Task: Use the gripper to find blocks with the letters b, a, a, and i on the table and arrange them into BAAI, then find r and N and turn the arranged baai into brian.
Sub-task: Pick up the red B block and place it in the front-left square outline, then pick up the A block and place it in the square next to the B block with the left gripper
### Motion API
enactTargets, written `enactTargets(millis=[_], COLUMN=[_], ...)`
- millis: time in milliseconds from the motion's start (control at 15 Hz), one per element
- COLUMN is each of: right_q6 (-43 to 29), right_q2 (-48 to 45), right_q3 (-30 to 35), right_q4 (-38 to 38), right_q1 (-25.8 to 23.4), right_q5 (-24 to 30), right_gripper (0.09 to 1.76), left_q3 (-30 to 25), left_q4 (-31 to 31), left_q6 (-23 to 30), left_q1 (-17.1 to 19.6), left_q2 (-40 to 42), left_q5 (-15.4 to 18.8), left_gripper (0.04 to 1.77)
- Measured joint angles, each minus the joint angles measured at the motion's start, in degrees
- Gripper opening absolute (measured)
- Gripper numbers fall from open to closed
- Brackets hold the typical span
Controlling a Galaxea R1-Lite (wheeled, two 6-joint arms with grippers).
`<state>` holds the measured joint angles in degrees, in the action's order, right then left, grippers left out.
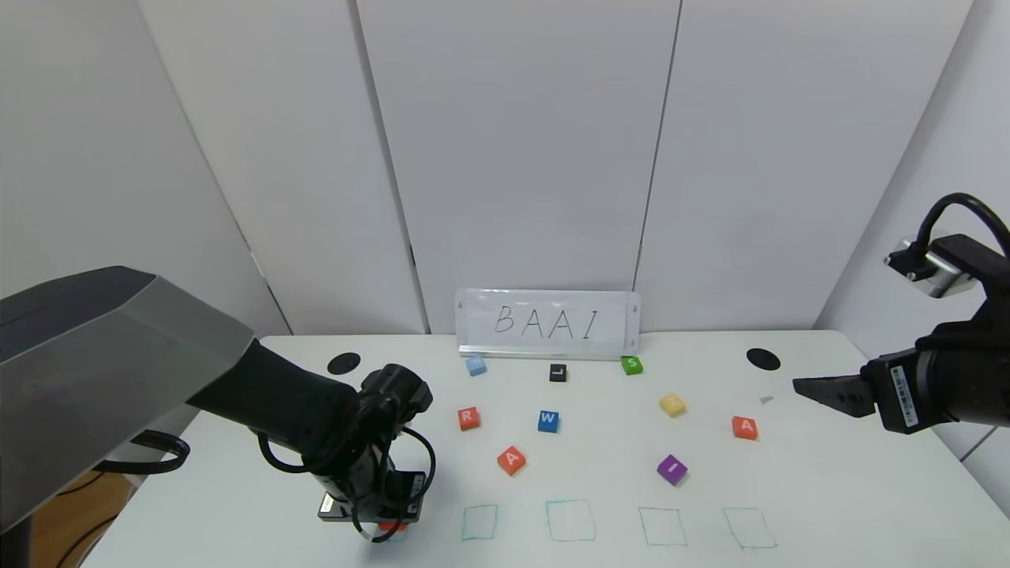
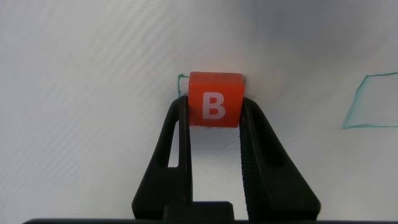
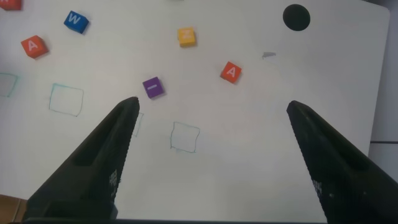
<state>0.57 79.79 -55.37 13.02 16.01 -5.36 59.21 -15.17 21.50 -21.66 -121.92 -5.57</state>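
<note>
My left gripper point(image 2: 214, 109) is shut on the orange-red B block point(image 2: 214, 99), low over the leftmost green outline on the white table point(image 1: 828, 489). In the head view the B block point(image 1: 392, 525) peeks out under that gripper point(image 1: 379, 517). One A block point(image 1: 511, 460) lies mid-left, the other A block point(image 1: 744, 427) at the right, the purple I block point(image 1: 671, 469) between them. The R block point(image 1: 469, 418) lies behind the left A. My right gripper point(image 1: 821, 389) is open and empty, raised at the right edge; its wrist view point(image 3: 211, 109) shows the I block point(image 3: 153, 87) and an A block point(image 3: 231, 71).
Blue W point(image 1: 548, 421), black L point(image 1: 558, 372), green S point(image 1: 631, 364), yellow point(image 1: 672, 405) and light blue point(image 1: 475, 365) blocks lie farther back. A BAAI sign point(image 1: 548, 323) stands at the rear. Four further green outlines point(image 1: 570, 521) run along the front. Black spots point(image 1: 343, 363) point(image 1: 763, 359) mark the rear corners.
</note>
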Motion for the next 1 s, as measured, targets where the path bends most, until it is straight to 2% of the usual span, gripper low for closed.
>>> enactTargets(millis=[133,333,533,733,1000], right_q6=[0.0,0.02,0.02,0.02,0.11], right_q2=[0.0,0.0,0.0,0.0,0.0], right_q3=[0.0,0.02,0.09,0.09,0.09], right_q4=[0.0,0.0,0.06,0.04,0.09], right_q1=[-0.02,0.0,0.04,0.06,0.06], right_q5=[0.01,0.0,0.01,0.0,0.0], right_gripper=[1.71,1.71,1.71,1.71,1.71], left_q3=[-0.06,-0.17,-0.3,-0.12,0.38], left_q4=[0.26,0.26,0.23,-0.16,-0.78], left_q6=[0.06,0.09,0.02,0.02,0.39], left_q1=[-0.02,-0.02,-0.05,-0.05,-0.77], left_q2=[-0.07,-0.16,-0.1,0.72,3.95], left_q5=[-0.26,-0.37,-0.39,-0.45,-0.41], left_gripper=[0.51,0.86,1.13,1.32,1.48])
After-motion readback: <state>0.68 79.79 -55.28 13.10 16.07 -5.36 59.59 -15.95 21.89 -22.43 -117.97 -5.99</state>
